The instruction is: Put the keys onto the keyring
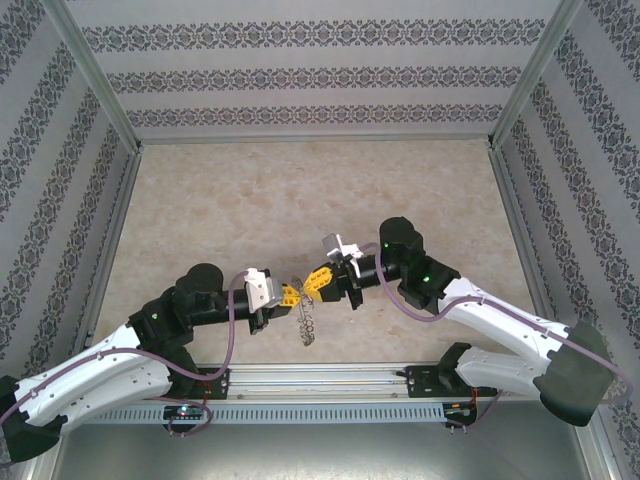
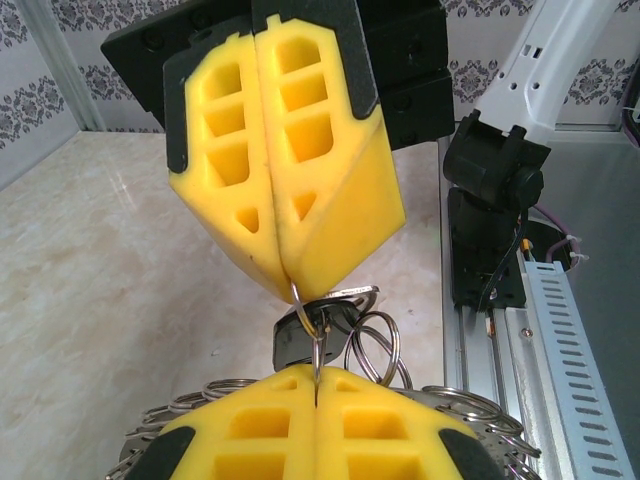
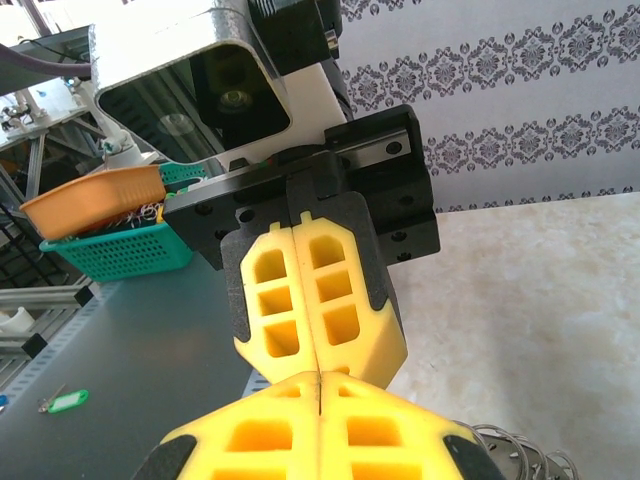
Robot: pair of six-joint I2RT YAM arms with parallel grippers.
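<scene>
Left gripper (image 1: 291,293), right gripper (image 1: 318,283) clamped tip-to-tip — left wrist view reveals key (image 2: 296,345) between.

From high above the near edge we overlook the whole table (image 1: 300,190), while our two wrist cameras face each other closely across the meeting left gripper (image 3: 318,362) and right gripper (image 2: 288,272).

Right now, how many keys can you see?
1. The key sits between the tips of the left pincer and the right pincer, both shut. Others may be hidden behind them or the keyring.
</scene>
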